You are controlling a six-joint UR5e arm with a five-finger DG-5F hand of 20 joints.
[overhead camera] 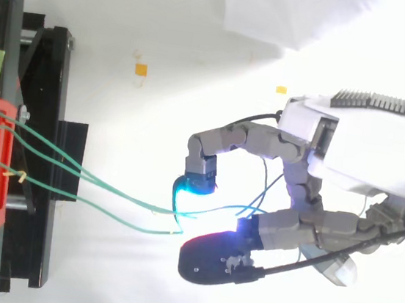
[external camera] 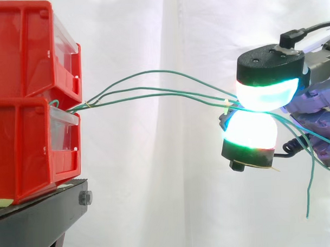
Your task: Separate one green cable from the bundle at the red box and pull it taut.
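Three green cables (external camera: 158, 71) leave two stacked red bins (external camera: 22, 58) — robot hand (external camera: 270, 63) pinching where they meet.

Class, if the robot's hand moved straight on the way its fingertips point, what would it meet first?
Beyond the green cable pinched in the hand, the way looks free until the red bins; by height, probably the lower bin's clear drawer, though depth is uncertain.

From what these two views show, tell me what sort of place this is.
Likely a robot lab test rig: a white curtain backdrop, red bins stacked on a black stand, and a robotic hand pinching green cables.
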